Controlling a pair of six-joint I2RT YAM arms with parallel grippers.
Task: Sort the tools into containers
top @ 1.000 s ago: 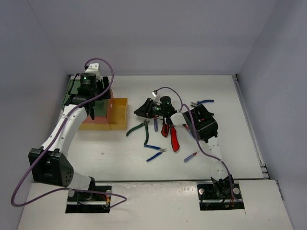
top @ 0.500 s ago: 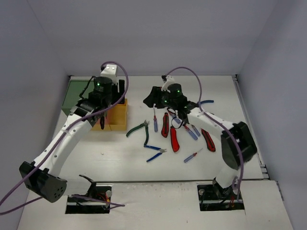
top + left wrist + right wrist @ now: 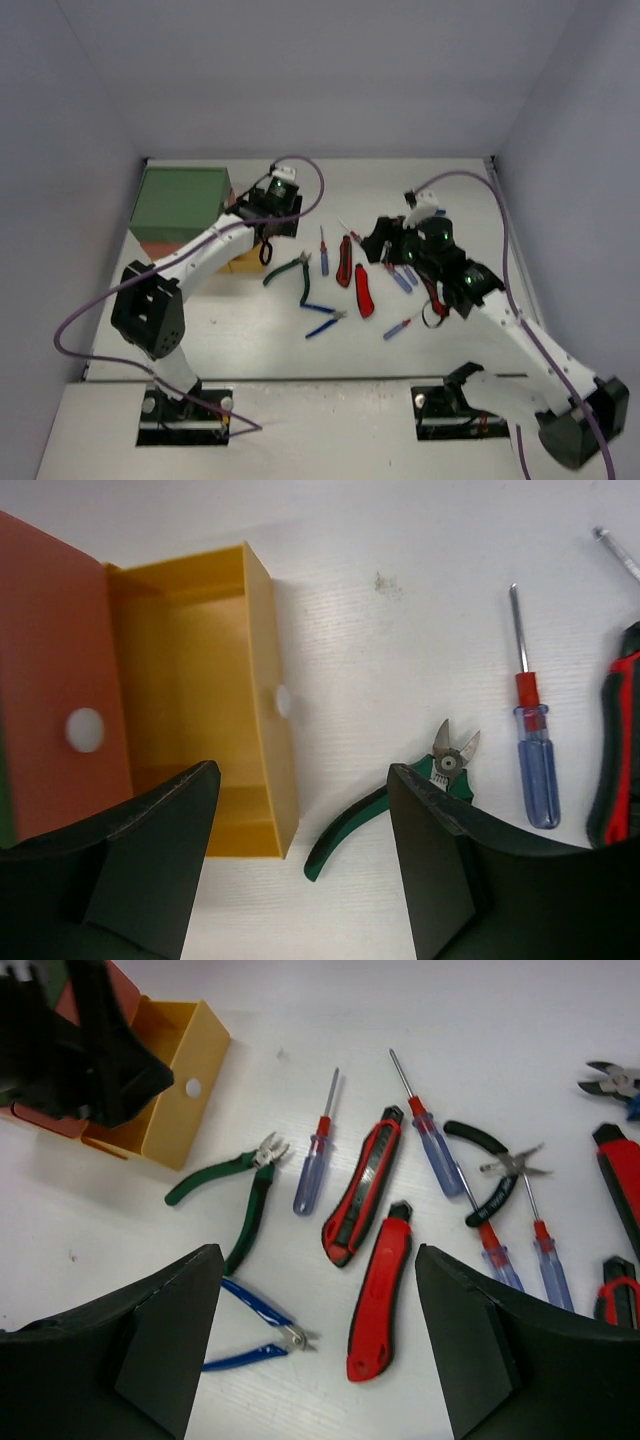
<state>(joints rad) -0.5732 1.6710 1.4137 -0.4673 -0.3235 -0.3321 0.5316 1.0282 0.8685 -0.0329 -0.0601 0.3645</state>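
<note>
Hovering over the open yellow drawer's [image 3: 262, 660] right wall, the left gripper [image 3: 300, 810] gapes wide, holding nothing; the drawer looks empty, though part is hidden. The right gripper [image 3: 318, 1270], equally spread and empty, hangs above red-and-black utility knives [image 3: 365, 1185] right of the green-handled cutters [image 3: 235, 1185].

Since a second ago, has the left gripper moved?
Yes. In the top view the left gripper swung right, from over the green top to above the open yellow drawer.

Yellow drawer [image 3: 190, 680] (open); green pliers [image 3: 350, 825] — beside
</note>
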